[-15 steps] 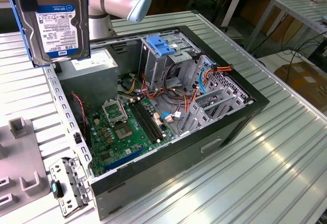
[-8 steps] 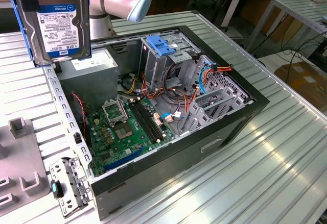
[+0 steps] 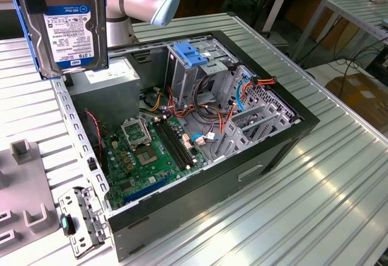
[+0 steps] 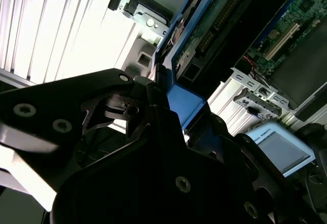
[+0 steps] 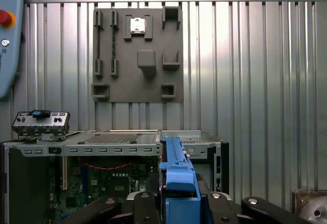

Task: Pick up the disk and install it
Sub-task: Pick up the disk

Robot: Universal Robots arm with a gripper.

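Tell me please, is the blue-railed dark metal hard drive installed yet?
Not installed: the hard drive is held aloft, outside the open black computer case.

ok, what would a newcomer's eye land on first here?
The disk, held upright in the air at the exterior view's top left, with the gripper shut on its blue rail in the first wrist view. Lower in the exterior view sits the open case on the ribbed table, its motherboard exposed.
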